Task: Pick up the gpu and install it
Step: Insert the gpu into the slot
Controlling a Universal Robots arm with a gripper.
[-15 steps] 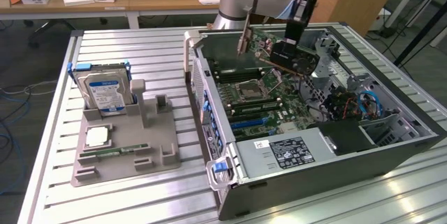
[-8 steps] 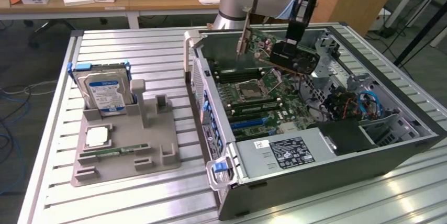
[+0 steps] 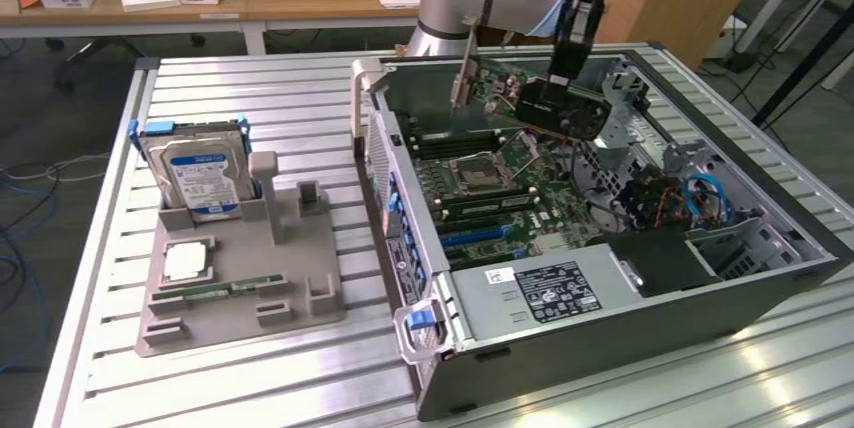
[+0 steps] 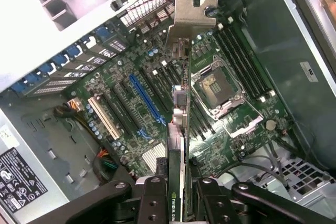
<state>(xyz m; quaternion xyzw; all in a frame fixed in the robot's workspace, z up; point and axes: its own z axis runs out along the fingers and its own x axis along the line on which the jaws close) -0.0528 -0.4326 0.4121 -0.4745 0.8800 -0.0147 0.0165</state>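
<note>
The gpu (image 3: 558, 114), a dark card with a pale metal bracket (image 3: 466, 66) at one end, hangs in the air over the open computer case (image 3: 641, 328). My gripper (image 3: 566, 76) is shut on its upper edge. In the wrist view the gpu (image 4: 180, 124) appears edge-on between my two black fingers (image 4: 152, 200), its bracket (image 4: 193, 15) pointing towards the case's rear wall. It hovers above the motherboard (image 4: 131, 129), between the blue slot (image 4: 147, 104) and the processor socket (image 4: 216, 85), and touches neither.
On the exterior view's left, a grey holder tray (image 3: 254, 308) carries a silver hard drive (image 3: 200, 176), a processor chip (image 3: 184, 263) and a green RAM stick (image 3: 220, 290). Inside the case lie the power supply (image 3: 547, 290) and cables (image 3: 681, 203). The table is slatted aluminium (image 3: 280, 98).
</note>
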